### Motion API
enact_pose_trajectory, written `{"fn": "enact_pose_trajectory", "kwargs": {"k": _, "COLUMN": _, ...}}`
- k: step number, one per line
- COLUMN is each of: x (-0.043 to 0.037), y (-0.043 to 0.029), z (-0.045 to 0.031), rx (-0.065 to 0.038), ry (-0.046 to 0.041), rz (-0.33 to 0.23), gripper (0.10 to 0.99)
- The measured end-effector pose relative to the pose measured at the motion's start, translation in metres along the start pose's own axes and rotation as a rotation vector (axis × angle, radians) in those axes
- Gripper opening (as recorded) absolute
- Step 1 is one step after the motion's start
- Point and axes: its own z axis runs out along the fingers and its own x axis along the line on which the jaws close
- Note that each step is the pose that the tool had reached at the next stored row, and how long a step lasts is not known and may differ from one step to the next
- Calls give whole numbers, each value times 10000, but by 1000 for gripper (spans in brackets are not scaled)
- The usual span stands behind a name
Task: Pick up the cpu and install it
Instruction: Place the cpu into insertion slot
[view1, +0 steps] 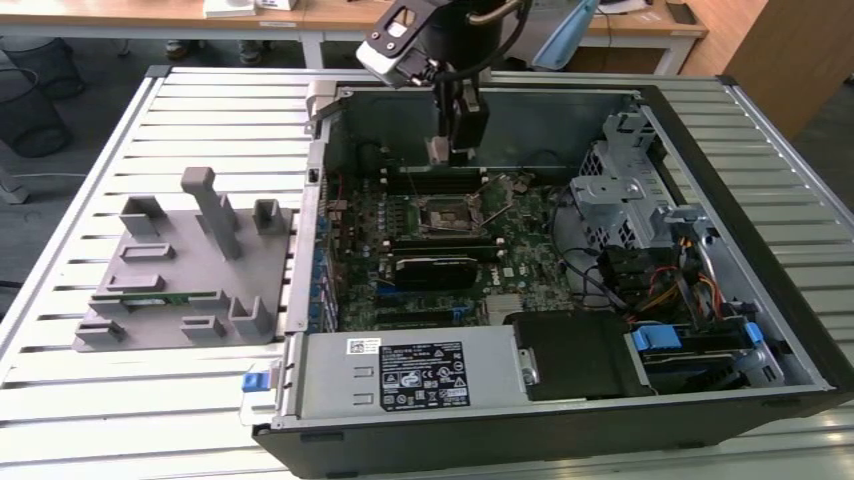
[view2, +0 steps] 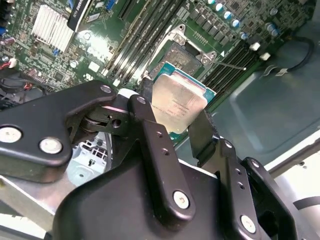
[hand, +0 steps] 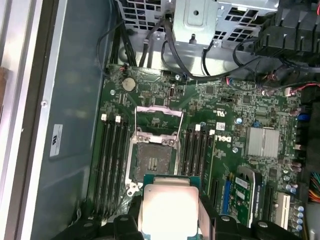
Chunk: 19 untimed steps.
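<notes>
Newbie: Question, which step is this rig on, and where's the cpu (hand: 169, 207) right now?

Regular: carry step, I'd say. The pick is done, the install isn't. The gripper (view2: 175, 112) has its two fingers (view2: 151, 132) pinching the cpu by opposite edges, shiny lid facing the wrist cams. The chip hangs in the air inside the pc case (view1: 547, 120), clear of the motherboard (view1: 527, 240). Read the exterior view as a clock and the socket (view1: 451, 213) sits at 6 o'clock from the gripper. It's near, but I can't tell if it's straight underneath

Newbie: so what would the drop-in need?

Regular: just my read, but the load plate (hand: 157, 116) is flipped up and the socket looks empty. So it calls for the chip centred over the socket, square to it and flat, then a gentle set-down. Any tilt or twist is the risk

Newbie: and the head count?

Regular: one cpu, one socket, one gripper with two fingers. Also one finned silver heatsink (hand: 262, 141), one coin cell (hand: 129, 84) and one grey parts holder (view1: 187, 270) at 9 o'clock from the case. There are memory slots on both sides of the socket, but I can't count those cleanly
</notes>
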Motion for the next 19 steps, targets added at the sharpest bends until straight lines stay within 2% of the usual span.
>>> {"fn": "enact_pose_trajectory", "kwargs": {"k": 6, "x": 33, "y": 19, "z": 102, "rx": -1, "ry": -1, "rz": 61, "gripper": 529}}
{"fn": "enact_pose_trajectory", "kwargs": {"k": 15, "x": 45, "y": 23, "z": 180, "rx": 0, "ry": -11, "rz": 248, "gripper": 529}}
{"fn": "enact_pose_trajectory", "kwargs": {"k": 19, "x": 54, "y": 53, "z": 228, "rx": 1, "ry": -11, "rz": 251, "gripper": 529}}
